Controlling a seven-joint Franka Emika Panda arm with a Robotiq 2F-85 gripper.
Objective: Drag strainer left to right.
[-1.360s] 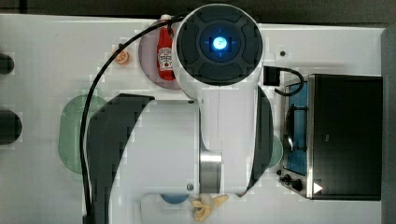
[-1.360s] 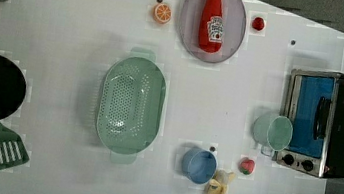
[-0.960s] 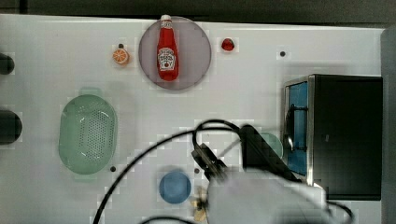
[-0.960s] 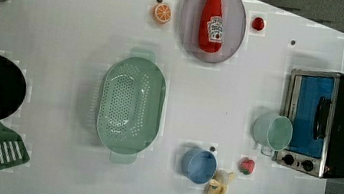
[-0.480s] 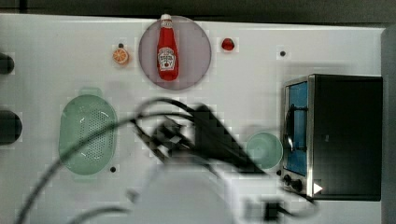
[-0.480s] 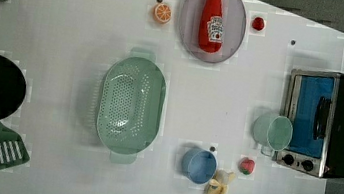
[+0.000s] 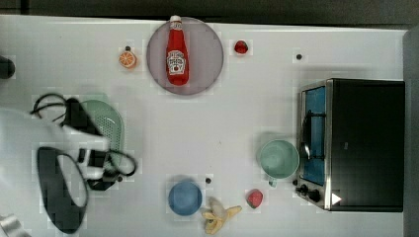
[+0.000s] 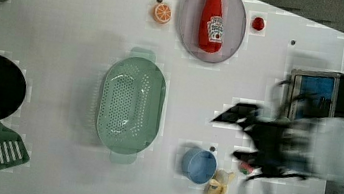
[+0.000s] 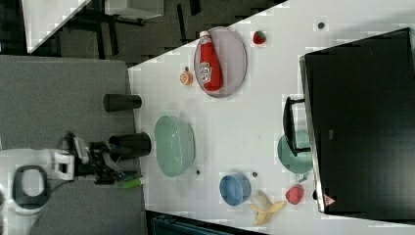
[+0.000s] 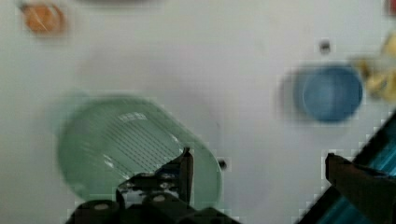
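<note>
Gripper [image 10: 257, 163] spread wide, above strainer [image 10: 126, 144].

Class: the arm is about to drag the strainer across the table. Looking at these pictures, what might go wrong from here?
1. The gripper is open with nothing held; it may close short of the strainer rim.
2. The blue bowl and mug lie toward the top view's right; a drifting drag might bump them.

Strainer [image 7: 111, 126] half hidden under arm [image 7: 29, 143]
</note>
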